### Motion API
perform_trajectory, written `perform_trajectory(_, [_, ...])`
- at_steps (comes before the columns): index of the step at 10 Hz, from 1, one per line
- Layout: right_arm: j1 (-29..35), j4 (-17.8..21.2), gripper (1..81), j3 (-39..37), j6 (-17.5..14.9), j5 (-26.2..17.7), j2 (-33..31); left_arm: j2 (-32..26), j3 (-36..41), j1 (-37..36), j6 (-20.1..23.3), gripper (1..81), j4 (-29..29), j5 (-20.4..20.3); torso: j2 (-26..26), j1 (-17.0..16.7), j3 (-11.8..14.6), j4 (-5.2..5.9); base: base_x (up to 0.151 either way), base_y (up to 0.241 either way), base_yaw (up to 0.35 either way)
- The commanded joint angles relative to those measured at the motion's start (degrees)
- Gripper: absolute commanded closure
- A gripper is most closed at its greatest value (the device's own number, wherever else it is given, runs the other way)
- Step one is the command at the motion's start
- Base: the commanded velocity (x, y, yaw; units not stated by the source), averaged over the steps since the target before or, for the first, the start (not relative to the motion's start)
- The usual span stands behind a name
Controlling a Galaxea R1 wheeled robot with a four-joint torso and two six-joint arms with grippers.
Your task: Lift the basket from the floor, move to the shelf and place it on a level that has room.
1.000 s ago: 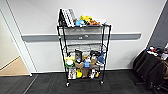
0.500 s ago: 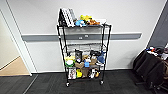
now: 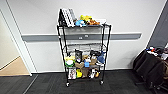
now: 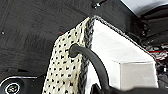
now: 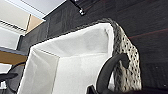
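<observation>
The shelf (image 3: 83, 53) stood against a pale wall (image 3: 130, 17), its black posts rising from small caster wheels (image 3: 67, 84) on the dark carpet (image 3: 117, 83). A grey rail (image 3: 125, 36) ran along the wall behind the shelf. On the top tier of the shelf, books (image 3: 66, 17) leaned upright at one end, with plush toys (image 3: 86, 20) in yellow, blue and orange beside them. The level (image 3: 83, 45) just below the top tier was grey wire mesh, and what lay on it could not be made out. The two lower tiers of the shelf were crowded with boxes, packets and small coloured items (image 3: 83, 63) too blurred to name one by one. To one side of the shelf was a doorway with a tan floor (image 3: 13, 68) beyond it; to the other side, well apart from the shelf, dark chairs or bags (image 3: 152, 67) stood near the wall.

The basket (image 4: 112, 50) was off the shelf, up above the dark carpet and seen close in both wrist views. In the left wrist view its speckled woven side (image 4: 63, 72), dark braided rim (image 4: 87, 40) and cream lining showed, with a dark curved handle (image 4: 90, 58) arching over the rim. In the right wrist view the basket (image 5: 72, 57) showed its white lining, its speckled side (image 5: 126, 62) and another dark handle (image 5: 110, 70). One of the shelf's wheels (image 5: 81, 11) appeared on the carpet beyond the basket.

The left gripper and the right gripper were both closed on the basket's handles.
</observation>
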Motion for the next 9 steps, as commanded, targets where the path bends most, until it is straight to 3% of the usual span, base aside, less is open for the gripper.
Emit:
perform_trajectory(1, [5.85,-0.02,81.1,2.19,-0.08,-1.28,-0.98,-0.87,1.65,-6.02,0.11,81.1,-0.28,1.72,-0.02,0.00,0.00,0.00,0.000,0.000,0.000])
perform_trajectory(4, [5.76,-0.02,81.1,2.10,-0.08,-1.19,-0.63,-0.43,1.73,-6.10,0.20,81.1,-0.19,1.72,-0.02,0.00,0.00,0.00,0.000,0.000,0.000])
perform_trajectory(9, [5.76,-0.02,81.1,2.19,-0.08,-1.10,-0.28,-0.34,2.00,-6.10,0.20,81.1,-0.19,1.63,-0.04,-0.11,0.02,0.00,0.082,0.000,0.000])
